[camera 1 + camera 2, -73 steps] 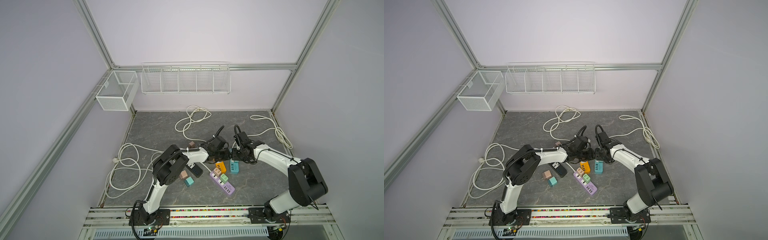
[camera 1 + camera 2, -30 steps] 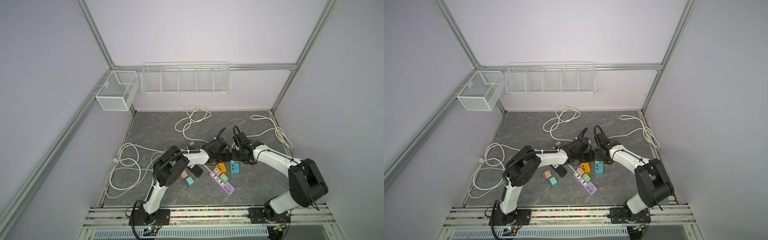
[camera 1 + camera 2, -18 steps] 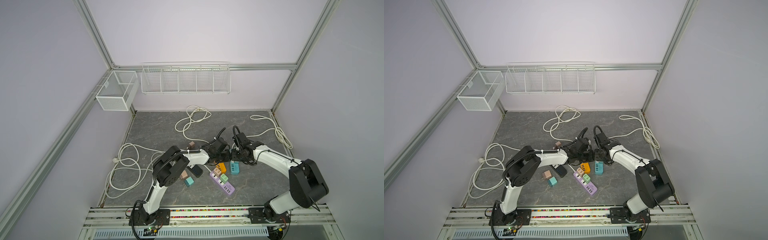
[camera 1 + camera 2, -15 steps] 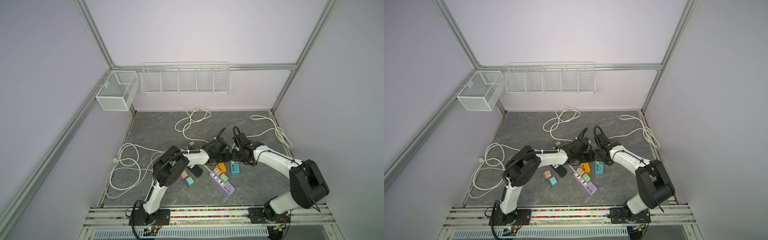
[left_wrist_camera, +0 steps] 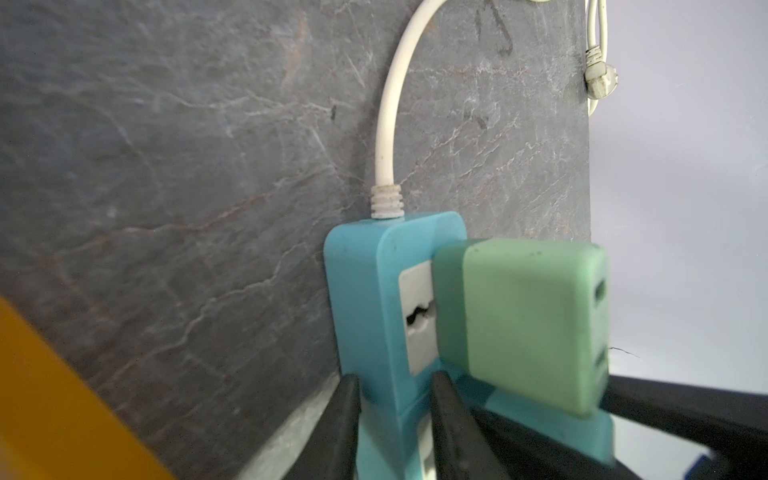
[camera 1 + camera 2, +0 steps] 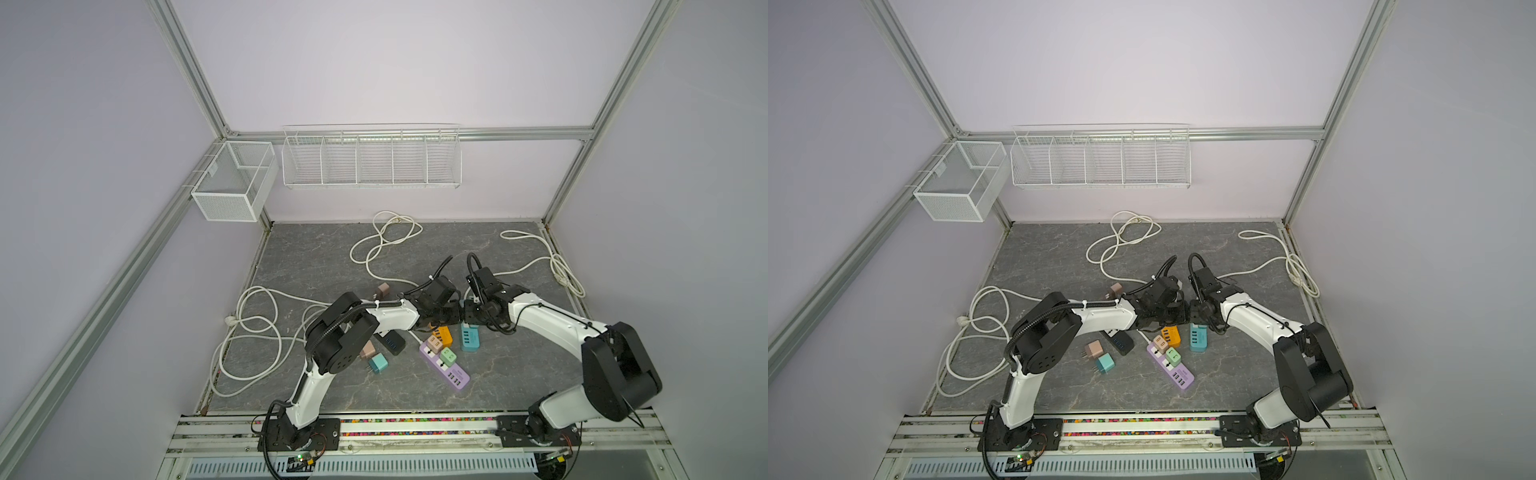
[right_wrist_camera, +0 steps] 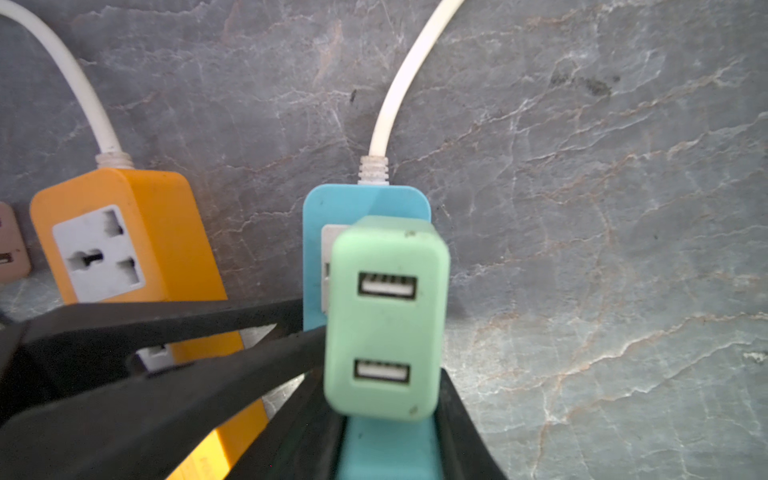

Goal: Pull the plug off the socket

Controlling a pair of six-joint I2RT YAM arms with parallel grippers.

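Two hands share the step. The left hand [image 5: 395, 424] is clamped across the blue socket strip [image 5: 374, 291]. The right hand [image 7: 380, 436] is clamped on the sides of the blue plug [image 7: 386, 320], which sits seated in that strip near the middle of the tabletop [image 7: 582, 208]. A clean extraction likely needs a straight pull along the pins while the left hand braces the strip. Tilting risks jamming, and the white cord [image 7: 399, 83] may let the strip drag.
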